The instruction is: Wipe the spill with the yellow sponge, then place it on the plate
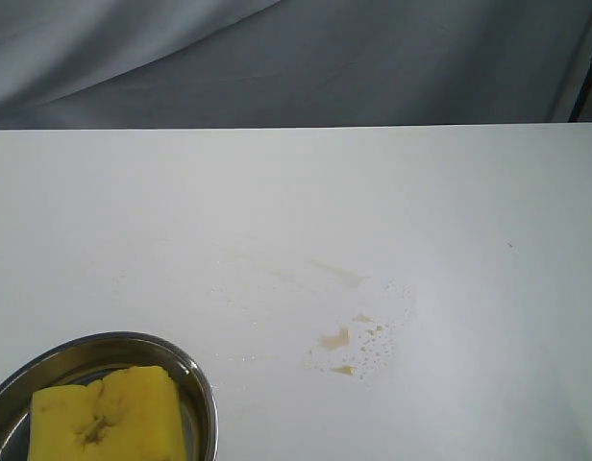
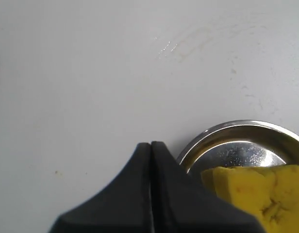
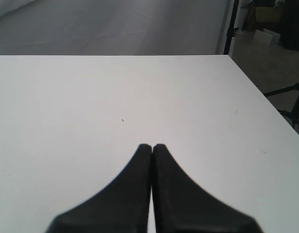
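The yellow sponge (image 1: 106, 418) lies in the steel plate (image 1: 202, 394) at the table's front left; the left wrist view also shows the sponge (image 2: 256, 191) on the plate (image 2: 222, 133). Amber-brown spill remnants (image 1: 352, 338) with thin smeared droplets mark the table's middle. Neither arm shows in the exterior view. My left gripper (image 2: 151, 144) is shut and empty, high above the table. My right gripper (image 3: 152, 145) is shut on nothing over bare table.
Faint smear streaks (image 1: 339, 272) run behind the spill. The white table (image 1: 450, 192) ends at a far edge before a grey cloth backdrop (image 1: 277, 58). In the right wrist view a dark stand (image 3: 232, 26) rises beyond the table's corner.
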`<state>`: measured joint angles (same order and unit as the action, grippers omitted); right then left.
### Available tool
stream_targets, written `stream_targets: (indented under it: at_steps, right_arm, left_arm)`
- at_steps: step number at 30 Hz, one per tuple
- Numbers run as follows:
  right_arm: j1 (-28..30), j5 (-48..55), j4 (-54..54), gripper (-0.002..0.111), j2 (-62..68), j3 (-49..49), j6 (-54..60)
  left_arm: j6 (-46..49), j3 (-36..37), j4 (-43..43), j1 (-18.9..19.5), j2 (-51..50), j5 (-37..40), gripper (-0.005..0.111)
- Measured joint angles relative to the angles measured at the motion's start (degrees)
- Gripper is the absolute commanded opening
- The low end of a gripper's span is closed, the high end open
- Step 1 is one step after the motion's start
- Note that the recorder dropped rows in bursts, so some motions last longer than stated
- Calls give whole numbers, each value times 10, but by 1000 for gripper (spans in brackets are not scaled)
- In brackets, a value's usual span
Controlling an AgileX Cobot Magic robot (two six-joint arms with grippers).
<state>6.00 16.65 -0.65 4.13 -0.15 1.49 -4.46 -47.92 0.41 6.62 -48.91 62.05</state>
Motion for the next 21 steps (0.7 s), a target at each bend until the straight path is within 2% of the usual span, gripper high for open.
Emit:
stream_targets:
  at_steps: [6,12,17,20,21]
  right_arm:
    - [0,0,0,0,0,0,0]
    - [0,0,0,0,0,0,0]
    - [0,0,0,0,0,0,0]
    - [0,0,0,0,0,0,0]
    - [0,-1,0,0,0,0,0]
  left_arm:
    - [6,65,0,0,207,-54,0]
    - [29,76,2,0,393,-92,0]
    - [31,76,2,0,478,-142,0]
    - [61,70,2,0,489,-169,0]
    - [81,75,2,0,489,-202,0]
